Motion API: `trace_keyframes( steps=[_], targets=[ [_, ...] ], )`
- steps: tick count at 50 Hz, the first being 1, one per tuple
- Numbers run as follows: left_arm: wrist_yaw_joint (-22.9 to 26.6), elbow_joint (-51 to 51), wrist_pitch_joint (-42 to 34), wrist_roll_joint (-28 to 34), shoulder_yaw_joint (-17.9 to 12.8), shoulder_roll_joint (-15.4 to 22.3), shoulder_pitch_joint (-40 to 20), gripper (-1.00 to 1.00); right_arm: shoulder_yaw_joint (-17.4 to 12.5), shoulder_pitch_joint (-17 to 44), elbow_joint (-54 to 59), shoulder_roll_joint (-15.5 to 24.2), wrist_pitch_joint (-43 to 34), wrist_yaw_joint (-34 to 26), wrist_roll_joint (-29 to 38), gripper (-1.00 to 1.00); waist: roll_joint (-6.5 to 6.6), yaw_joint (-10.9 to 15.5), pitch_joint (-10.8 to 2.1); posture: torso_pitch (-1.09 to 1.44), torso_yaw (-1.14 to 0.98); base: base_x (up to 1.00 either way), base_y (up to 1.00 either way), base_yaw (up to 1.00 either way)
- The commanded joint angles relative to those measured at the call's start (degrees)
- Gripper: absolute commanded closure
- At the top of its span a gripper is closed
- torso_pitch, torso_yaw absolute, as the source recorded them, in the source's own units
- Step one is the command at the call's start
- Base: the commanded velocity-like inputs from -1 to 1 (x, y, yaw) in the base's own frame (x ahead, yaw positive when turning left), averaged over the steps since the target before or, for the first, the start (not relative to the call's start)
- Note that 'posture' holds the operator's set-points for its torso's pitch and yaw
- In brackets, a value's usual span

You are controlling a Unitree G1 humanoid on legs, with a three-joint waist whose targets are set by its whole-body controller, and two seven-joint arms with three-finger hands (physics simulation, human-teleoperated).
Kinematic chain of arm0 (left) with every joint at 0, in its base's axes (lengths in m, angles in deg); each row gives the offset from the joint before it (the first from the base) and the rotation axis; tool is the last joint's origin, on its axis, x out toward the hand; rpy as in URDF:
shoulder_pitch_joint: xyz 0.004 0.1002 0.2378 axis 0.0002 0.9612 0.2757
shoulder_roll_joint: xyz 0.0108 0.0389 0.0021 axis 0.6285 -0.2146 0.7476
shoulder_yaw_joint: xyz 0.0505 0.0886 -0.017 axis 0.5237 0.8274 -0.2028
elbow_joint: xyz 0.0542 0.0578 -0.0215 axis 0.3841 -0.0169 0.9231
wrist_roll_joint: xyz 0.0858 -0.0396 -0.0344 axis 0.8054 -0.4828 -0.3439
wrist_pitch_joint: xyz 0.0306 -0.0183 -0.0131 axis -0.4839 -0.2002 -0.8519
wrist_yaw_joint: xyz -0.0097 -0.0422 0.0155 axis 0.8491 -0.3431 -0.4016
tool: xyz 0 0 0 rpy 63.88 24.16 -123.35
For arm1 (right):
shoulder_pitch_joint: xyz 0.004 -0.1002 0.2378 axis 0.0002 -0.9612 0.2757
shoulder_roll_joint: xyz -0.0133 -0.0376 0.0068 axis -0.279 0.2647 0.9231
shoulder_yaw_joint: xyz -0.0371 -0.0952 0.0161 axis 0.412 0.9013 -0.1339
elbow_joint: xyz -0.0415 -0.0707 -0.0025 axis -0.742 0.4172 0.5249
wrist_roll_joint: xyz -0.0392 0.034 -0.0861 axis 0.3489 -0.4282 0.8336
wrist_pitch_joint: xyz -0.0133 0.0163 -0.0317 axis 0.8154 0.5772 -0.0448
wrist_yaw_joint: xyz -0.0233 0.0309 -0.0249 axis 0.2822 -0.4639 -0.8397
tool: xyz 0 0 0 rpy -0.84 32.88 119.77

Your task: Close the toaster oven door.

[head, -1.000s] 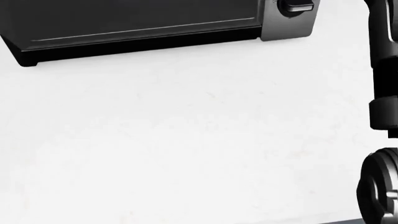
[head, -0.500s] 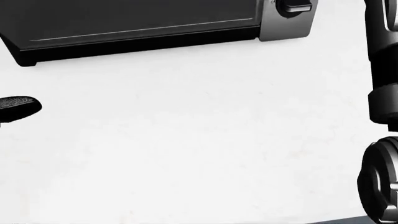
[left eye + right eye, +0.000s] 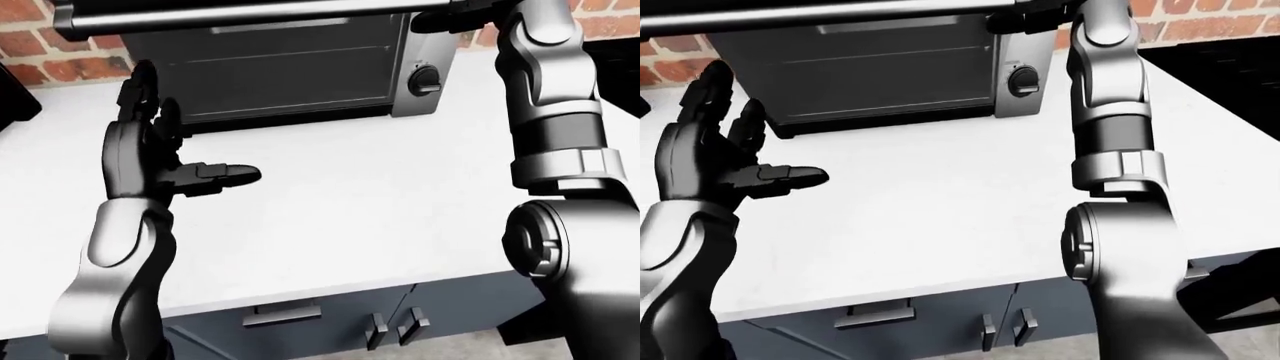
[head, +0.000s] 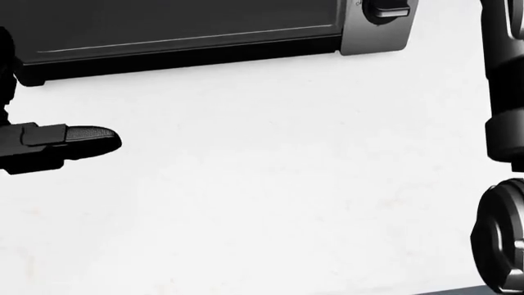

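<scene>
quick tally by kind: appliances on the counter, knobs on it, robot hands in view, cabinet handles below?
Dark, silver-sided toaster oven: 1
Black round knob: 1
Robot hands: 2, the open left hand; the right is partly in view at the top edge
Metal cabinet handles: 3
Total: 7

The white counter [image 3: 330, 217] lay bare between the two arms, so a hand could pass there. The toaster oven [image 3: 290, 71] blocked the top of the left-eye view, and the left hand [image 3: 710, 161] stood open just beside it.
</scene>
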Motion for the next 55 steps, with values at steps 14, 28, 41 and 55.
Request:
trace_keyframes(
  steps=[14,28,41,55],
  targets=[
    [-0.6,2.2,-1.1,1.1,2.3,-0.1,-10.5,-1.0,0.1,3.7,-3.6,-0.1,4.3,0.6,-1.3,-1.0,-1.34,0.8,-2.11,0.0,0.0,0.0,0.0,0.0],
    [-1.2,6.1,-1.1,1.6,3.1,0.6,-15.5,-1.0,0.1,3.1,-4.0,-0.3,4.2,0.9,-1.2,-1.0,-1.82,1.0,-2.03,0.0,0.0,0.0,0.0,0.0],
    [0.3,9.4,-1.8,2.1,3.5,1.9,-19.4,-1.0,0.1,2.1,-4.9,-0.5,3.6,1.1,-1.1,-1.0,-1.91,1.0,-1.94,0.0,0.0,0.0,0.0,0.0],
    [3.7,13.1,-1.7,4.2,4.9,2.4,-21.5,-1.0,0.1,-0.5,-7.8,-0.9,2.2,1.4,-1.3,-1.0,-2.01,1.1,-2.24,0.0,0.0,0.0,0.0,0.0]
  ],
)
